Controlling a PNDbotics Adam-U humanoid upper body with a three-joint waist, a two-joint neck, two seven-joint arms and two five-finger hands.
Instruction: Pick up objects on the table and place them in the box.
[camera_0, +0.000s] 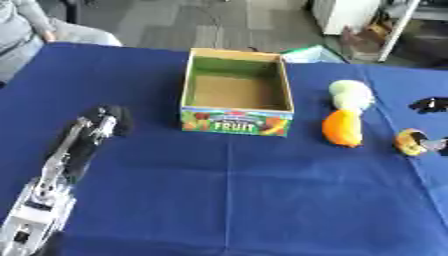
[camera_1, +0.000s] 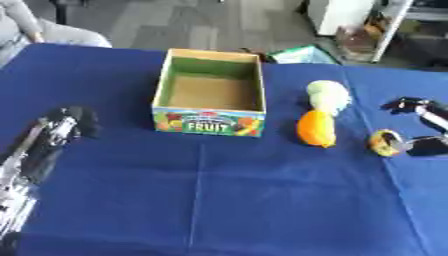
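Table under dark blue cloth (camera_0: 262, 200), creased along middle
Open cardboard box with "FRUIT" printed on front (camera_0: 236, 121) stands at centre back
Right of box: pale green round fruit (camera_0: 352, 94), orange oval fruit (camera_0: 342, 128) touching it in front
Small yellow-brown object (camera_1: 382, 142) lies near right edge

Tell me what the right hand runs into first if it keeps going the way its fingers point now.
Probably the small yellow-orange object: the right hand reaches in from the right with fingers on either side of it. Beyond it lies the orange fruit. Whether the fingers already touch the object is unclear.
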